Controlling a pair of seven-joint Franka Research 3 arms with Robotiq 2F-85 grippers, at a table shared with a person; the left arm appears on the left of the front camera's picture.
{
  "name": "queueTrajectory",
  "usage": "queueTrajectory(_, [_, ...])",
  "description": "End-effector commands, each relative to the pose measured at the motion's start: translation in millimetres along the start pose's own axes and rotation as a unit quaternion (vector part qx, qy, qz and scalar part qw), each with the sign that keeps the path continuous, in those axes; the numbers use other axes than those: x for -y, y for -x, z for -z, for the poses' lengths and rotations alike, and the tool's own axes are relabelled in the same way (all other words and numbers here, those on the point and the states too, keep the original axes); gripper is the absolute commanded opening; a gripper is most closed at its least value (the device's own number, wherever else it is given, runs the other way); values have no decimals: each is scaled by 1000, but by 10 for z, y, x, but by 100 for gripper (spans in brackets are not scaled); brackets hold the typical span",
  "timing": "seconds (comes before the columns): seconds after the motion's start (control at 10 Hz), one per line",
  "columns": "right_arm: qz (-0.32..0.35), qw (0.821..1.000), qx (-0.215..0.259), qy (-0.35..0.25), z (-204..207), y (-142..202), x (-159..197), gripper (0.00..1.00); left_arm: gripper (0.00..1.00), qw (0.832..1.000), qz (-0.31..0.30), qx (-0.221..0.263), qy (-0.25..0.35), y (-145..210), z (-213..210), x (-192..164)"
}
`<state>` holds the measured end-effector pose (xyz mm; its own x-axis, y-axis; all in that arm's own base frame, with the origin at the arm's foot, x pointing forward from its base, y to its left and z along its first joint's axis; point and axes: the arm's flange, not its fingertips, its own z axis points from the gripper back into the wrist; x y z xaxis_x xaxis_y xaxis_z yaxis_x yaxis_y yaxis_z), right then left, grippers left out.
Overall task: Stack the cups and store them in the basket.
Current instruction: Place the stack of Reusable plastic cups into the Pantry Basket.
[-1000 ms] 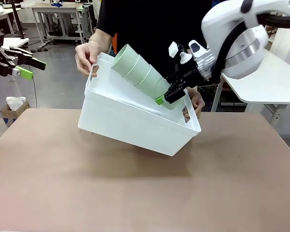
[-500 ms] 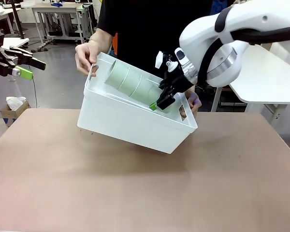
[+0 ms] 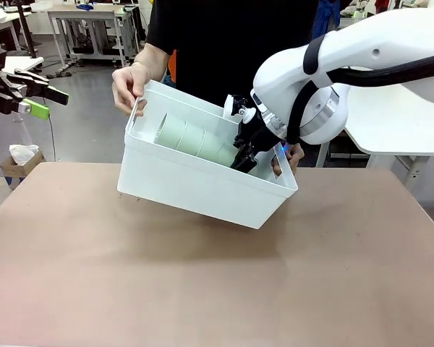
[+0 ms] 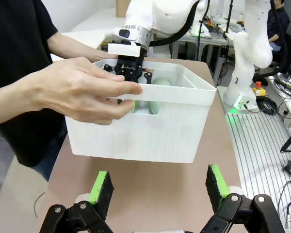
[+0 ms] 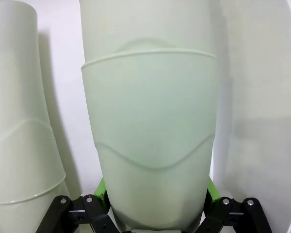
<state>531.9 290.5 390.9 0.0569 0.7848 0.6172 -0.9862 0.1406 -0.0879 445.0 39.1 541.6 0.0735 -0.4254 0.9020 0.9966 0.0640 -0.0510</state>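
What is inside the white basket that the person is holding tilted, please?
A stack of cups lies in the basket, gripped by the right gripper. A second stack lies beside it; the basket floor is hidden.

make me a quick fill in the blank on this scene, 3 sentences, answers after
1. The right claw is shut on a ____ of mint-green cups inside the basket.
2. The person's hands hold the white basket ____ toward the robot, not flat on the table.
3. The left claw hangs with its jaws ____, holding nothing.

Missing words: stack; tilted; open
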Motion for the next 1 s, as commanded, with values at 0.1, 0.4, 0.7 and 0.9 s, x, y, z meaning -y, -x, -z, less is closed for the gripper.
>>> queueTrajectory(0.1, [11, 999, -22, 21, 31, -39, -20, 83, 100, 1000, -2, 3, 1, -32, -1, 23])
queueTrajectory(0.4, [10, 999, -27, 22, 54, -64, 10, 83, 100, 1000, -2, 3, 1, -32, -1, 23])
queueTrajectory(0.7, [12, 999, -31, 22, -68, -80, 1, 100, 100, 1000, -2, 3, 1, -32, -1, 23])
queueTrajectory(0.9, [12, 999, -22, 31, -250, -136, -24, 100, 100, 1000, -2, 3, 1, -32, -1, 23])
